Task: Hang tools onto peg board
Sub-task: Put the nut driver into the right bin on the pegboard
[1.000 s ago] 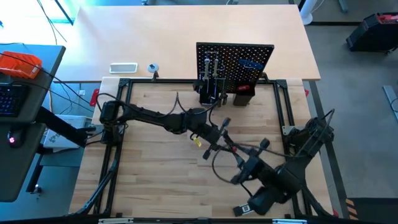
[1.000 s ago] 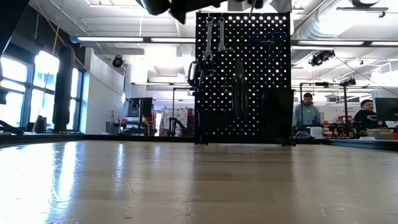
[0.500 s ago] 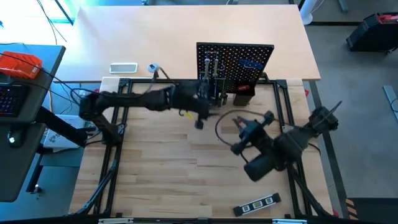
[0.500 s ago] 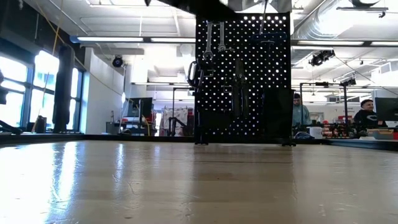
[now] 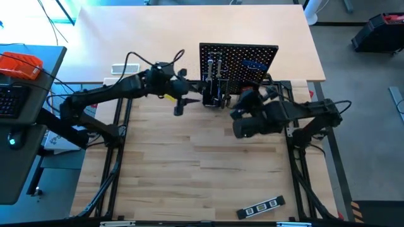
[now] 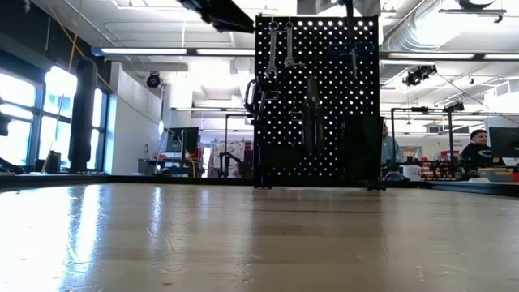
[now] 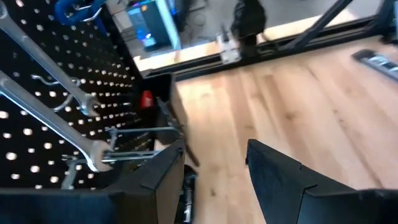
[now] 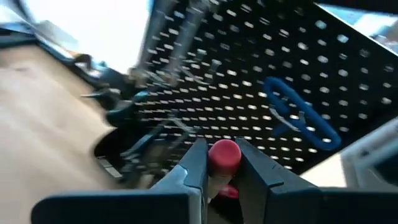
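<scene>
The black peg board (image 5: pixel 238 63) stands upright at the table's far side, with silver wrenches (image 6: pixel 280 49) and a blue loop (image 8: pixel 298 118) hanging on it and holder boxes (image 5: pixel 214 98) at its base. My right gripper (image 5: pixel 245 101) is in front of the board's base, shut on a small red-handled tool (image 8: pixel 224 155). My left gripper (image 5: pixel 178 106) is open and empty just left of the board; the wrenches (image 7: pixel 56 118) show beside it. The black level (image 5: pixel 261 207) lies flat near the table's near edge. My right gripper pinches the red-handled tool between its two fingers, which lie on opposite sides of the round red end (image 8: pixel 225 149). The tool is lifted clear of the table, in front of the peg board. The gripper hides the rest of the tool.
A black frame (image 5: pixel 126 113) borders the wooden table. A white tray (image 5: pixel 125 68) and a small object lie beyond the frame at the far left. People sit in the room behind the board (image 6: pixel 478 150). Bare wood lies between the board and the level.
My right gripper has gone from the table's middle, next to the left gripper, toward the far edge to the peg board's base, carrying the red-handled tool. My left gripper has gone from the table's middle toward the far edge and left, to the board's left side.
</scene>
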{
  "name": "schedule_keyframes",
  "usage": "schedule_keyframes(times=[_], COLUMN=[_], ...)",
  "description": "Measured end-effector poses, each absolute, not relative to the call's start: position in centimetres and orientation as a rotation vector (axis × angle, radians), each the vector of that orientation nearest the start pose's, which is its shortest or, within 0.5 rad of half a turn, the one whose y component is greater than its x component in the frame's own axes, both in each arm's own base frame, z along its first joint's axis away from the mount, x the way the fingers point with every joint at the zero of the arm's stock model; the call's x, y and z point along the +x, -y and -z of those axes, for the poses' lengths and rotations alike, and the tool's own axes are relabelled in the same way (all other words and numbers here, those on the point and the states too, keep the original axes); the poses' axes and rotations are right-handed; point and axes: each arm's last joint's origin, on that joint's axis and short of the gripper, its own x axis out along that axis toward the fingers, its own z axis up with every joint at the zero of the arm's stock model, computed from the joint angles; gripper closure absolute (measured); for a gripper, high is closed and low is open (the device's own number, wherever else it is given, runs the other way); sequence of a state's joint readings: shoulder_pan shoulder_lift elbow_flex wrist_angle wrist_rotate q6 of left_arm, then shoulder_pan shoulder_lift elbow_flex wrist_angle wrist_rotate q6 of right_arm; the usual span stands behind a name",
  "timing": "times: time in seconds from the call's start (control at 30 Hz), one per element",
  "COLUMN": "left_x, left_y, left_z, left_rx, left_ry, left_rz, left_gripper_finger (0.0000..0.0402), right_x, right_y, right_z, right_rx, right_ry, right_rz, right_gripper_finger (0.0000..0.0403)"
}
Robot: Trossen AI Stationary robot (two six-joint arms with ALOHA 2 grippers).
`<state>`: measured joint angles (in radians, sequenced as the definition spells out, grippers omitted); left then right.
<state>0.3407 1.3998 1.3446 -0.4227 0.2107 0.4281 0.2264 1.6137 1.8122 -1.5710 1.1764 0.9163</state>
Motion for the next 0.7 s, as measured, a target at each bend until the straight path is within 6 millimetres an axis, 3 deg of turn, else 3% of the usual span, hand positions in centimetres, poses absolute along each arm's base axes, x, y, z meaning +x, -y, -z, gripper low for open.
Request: schedule_keyframes(times=[0.23, 0.43, 0.7], left_x=[27.0, 26.6, 26.6], left_y=[-9.0, -8.8, -8.5], left_z=[-34.2, -31.7, -30.2], left_rx=[0.276, 0.259, 0.217], left_ry=[-0.403, -0.360, -0.356], left_rz=[-0.008, -0.002, 0.052], left_gripper_finger=[0.0234, 0.0234, 0.0234], right_x=[25.3, 22.3, 19.5], right_y=[-1.9, -0.9, 0.6], right_z=[-38.3, -37.0, -35.1], right_rx=[-0.147, -0.087, -0.057], right_ry=[-0.621, -0.584, -0.456], right_rz=[1.195, 1.181, 0.973], right_gripper_finger=[0.0359, 0.0359, 0.0359])
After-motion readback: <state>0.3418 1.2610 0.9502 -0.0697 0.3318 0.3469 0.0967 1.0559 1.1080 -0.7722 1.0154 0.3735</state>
